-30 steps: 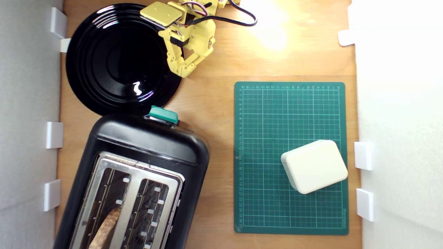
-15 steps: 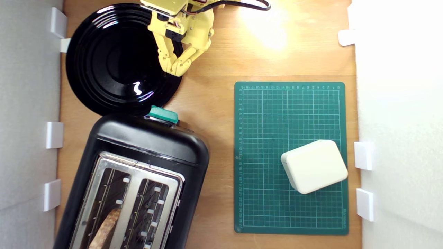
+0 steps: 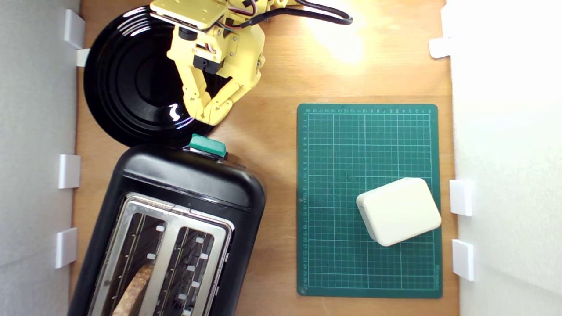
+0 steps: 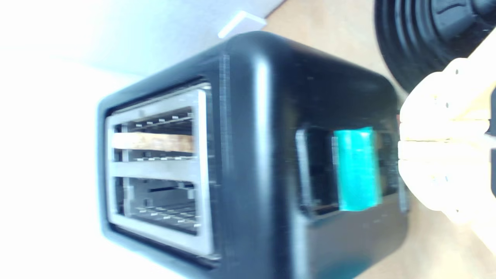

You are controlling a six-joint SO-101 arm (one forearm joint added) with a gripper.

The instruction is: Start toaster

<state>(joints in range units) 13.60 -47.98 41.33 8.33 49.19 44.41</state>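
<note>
Your pincer (image 3: 210, 118), tips together, hovers near the toaster (image 3: 184, 184) lever (image 3: 207, 146); next, you press it down.

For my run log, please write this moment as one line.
phase: approach | gripper: shut, empty, over plate rim | target: toaster lever, not touched | bread: in one slot
</note>
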